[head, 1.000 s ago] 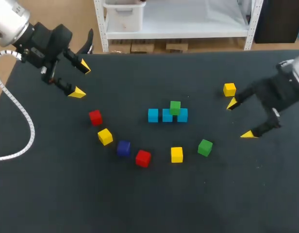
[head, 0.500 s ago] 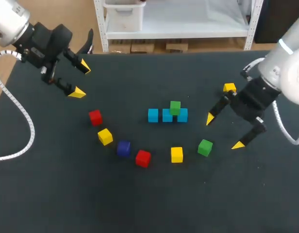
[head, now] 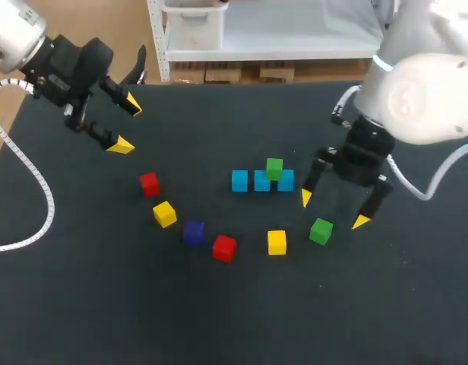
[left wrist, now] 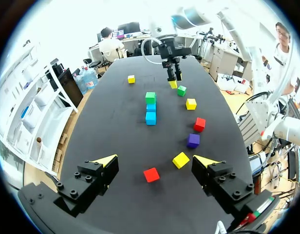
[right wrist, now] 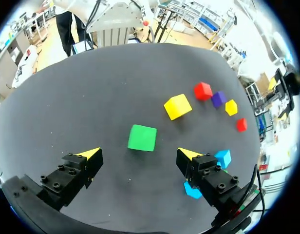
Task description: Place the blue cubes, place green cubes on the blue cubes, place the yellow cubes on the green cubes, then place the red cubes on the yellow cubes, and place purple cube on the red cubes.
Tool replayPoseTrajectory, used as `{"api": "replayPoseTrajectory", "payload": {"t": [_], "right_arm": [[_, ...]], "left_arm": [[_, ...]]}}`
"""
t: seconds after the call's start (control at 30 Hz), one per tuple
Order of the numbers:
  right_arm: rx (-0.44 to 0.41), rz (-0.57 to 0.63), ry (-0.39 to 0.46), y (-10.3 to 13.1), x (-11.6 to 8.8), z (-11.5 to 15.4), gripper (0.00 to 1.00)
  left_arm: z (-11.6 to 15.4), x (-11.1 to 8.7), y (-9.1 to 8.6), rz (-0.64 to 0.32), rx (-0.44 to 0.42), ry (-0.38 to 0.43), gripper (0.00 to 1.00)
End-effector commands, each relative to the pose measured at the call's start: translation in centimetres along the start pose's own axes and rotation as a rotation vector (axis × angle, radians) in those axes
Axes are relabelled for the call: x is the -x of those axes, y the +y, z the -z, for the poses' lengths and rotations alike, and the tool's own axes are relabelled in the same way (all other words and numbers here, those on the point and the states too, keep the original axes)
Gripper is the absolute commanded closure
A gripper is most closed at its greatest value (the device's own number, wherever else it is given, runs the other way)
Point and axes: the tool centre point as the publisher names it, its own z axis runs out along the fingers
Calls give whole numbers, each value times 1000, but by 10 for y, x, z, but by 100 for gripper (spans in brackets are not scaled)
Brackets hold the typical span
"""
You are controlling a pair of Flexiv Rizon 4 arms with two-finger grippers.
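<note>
1. The right gripper (head: 333, 211) hangs released, fingers spread over the loose green cube (head: 320, 230) on the dark worktop (head: 219, 319).
2. The left gripper (head: 128, 125) is released too, at the far left.
3. 3 light-blue cubes (head: 240, 181) in a row carry 1 stacked green cube (head: 274, 168).

No readable text, labels or numbers on anything.

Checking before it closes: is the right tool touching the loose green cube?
Apart. The right wrist view shows the loose green cube lying ahead of the open right tool, with bare table showing between them.
</note>
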Motion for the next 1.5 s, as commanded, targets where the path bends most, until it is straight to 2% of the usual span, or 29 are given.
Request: {"api": "replayPoseTrajectory", "payload": {"t": [0.03, 0.43, 0.57, 0.6, 0.63, 0.67, 0.7, 0.93, 0.97, 1.03, 1.1, 1.13, 1.33, 1.5], "right_arm": [[36, -28, 36, -6, 3, -6, 0], [43, -115, 49, 0, 14, -8, 2], [51, -122, 42, 1, 15, -13, 13], [52, -122, 40, 1, 15, -14, 18], [55, -123, 40, 1, 14, -15, 32], [57, -124, 40, 0, 14, -16, 40], [58, -124, 39, 0, 13, -17, 45], [70, -138, 35, -1, 11, -24, 41], [72, -141, 34, -1, 11, -26, 44], [80, -147, 35, 0, 10, -28, 55], [83, -165, 38, 0, 9, -29, 74], [82, -176, 41, 0, 8, -29, 100], [48, -258, 86, -5, 7, -19, 100], [19, -332, 133, -18, 7, -4, 100]], "left_arm": [[0, -1, 0, -3, 1, -3, 0], [0, -1, 0, -3, 1, -3, 0], [0, -1, 0, -3, 1, -3, 0], [0, -1, 0, -3, 1, -3, 0], [0, -1, 0, -3, 1, -3, 0], [0, -1, 0, -3, 1, -3, 0], [0, -1, 0, -3, 1, -3, 0], [0, -1, 0, -3, 1, -3, 0], [0, -1, 0, -3, 1, -3, 0], [0, -1, 0, -3, 1, -3, 0], [0, -1, 0, -3, 1, -3, 0], [0, -1, 0, -3, 1, -3, 0], [0, -1, 0, -3, 1, -3, 0], [0, -1, 0, -3, 1, -3, 0]]}}
